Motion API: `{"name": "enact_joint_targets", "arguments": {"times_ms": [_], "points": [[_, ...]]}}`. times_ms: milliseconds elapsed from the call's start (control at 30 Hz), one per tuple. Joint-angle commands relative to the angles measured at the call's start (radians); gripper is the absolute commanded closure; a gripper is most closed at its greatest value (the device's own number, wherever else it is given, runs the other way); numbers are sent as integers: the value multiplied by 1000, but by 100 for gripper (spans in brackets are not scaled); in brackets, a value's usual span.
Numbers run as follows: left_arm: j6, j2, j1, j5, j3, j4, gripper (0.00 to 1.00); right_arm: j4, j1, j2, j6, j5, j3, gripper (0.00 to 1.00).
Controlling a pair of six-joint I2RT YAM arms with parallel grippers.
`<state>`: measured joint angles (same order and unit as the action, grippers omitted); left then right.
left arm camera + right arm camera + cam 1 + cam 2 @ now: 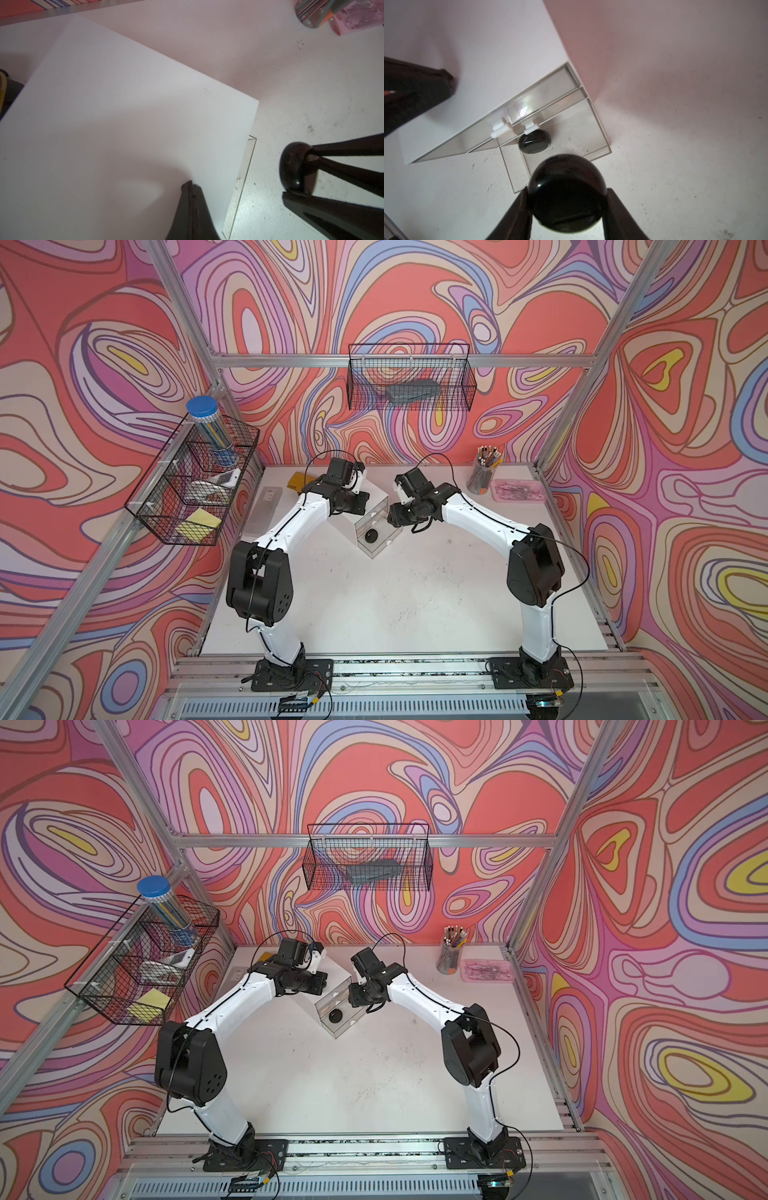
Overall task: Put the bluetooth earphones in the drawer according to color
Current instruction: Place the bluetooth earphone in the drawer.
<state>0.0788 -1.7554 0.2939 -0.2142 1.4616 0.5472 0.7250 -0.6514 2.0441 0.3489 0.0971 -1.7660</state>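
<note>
Earphone case (564,176), black, glossy, likely light and slippery: right jaws, half open, pinch its round sides near open drawer (577,128); left jaws shut, empty, at cabinet (104,104) top.

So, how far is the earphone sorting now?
Done: one black case lies in the open bottom drawer. In hand: the right gripper holds a second black case near it; the left gripper, shut, is on the cabinet. Left: release it, close the drawer. No other cases show.
</note>
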Motion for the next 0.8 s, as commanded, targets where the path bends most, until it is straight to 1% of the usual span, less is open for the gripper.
{"name": "enact_joint_targets", "arguments": {"times_ms": [0,200,300,633,767], "points": [[7,-56,9,-10,-30,168,100,-9,-5,30,-5,22,-38,69],[6,-58,9,-11,-30,168,100,-14,-5,93,-3,40,-86,69],[6,-58,10,-10,-30,168,100,0,-5,126,2,45,-113,68],[7,-61,10,-13,-30,166,100,-5,-6,175,19,63,-110,65],[6,-60,10,-8,-30,166,100,-6,-5,189,16,65,-108,60]]}}
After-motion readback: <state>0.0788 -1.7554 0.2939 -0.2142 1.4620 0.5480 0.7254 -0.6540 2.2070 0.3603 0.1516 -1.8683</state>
